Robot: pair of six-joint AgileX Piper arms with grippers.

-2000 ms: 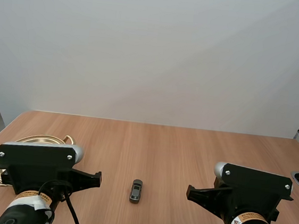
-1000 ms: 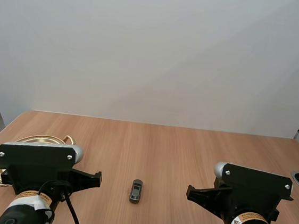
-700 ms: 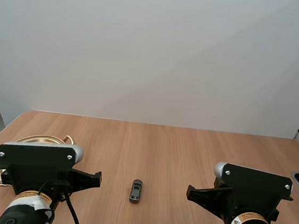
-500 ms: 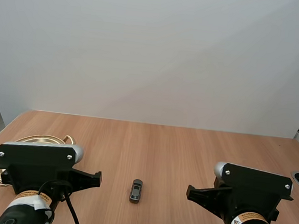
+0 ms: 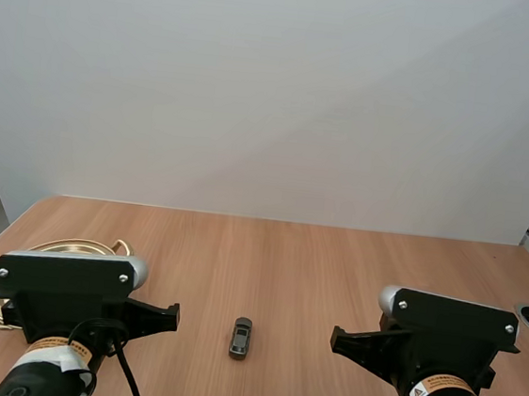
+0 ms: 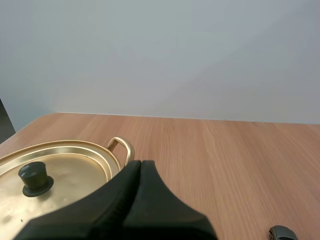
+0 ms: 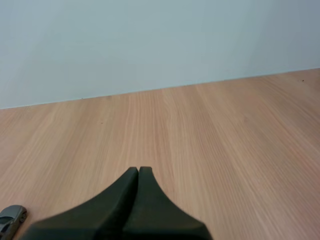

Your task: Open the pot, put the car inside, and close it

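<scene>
While both pairs of jaws are pressed together into one dark wedge and hold nothing, no step of the task is begun, so I judge the risks from the start. The tabletop (image 5: 333, 262) is smooth wood, and things may slide on it easily. The pot (image 5: 61, 246) stands just beside the left jaws, on their outer side, and it looks thin and light. If the jaws pull at an angle, the whole pot may shift or rise together with its lid (image 6: 70, 172), which is on the pot. The knob (image 6: 35, 178) of the lid is small and rounded. The left jaws must open before they come down, otherwise they will only push on it, and a shallow pinch could slip off. The car (image 5: 241, 337) lies between the two pairs of jaws, a little ahead of them. It is low and tiny, so closing jaws may scrape the tabletop or roll it away.
</scene>
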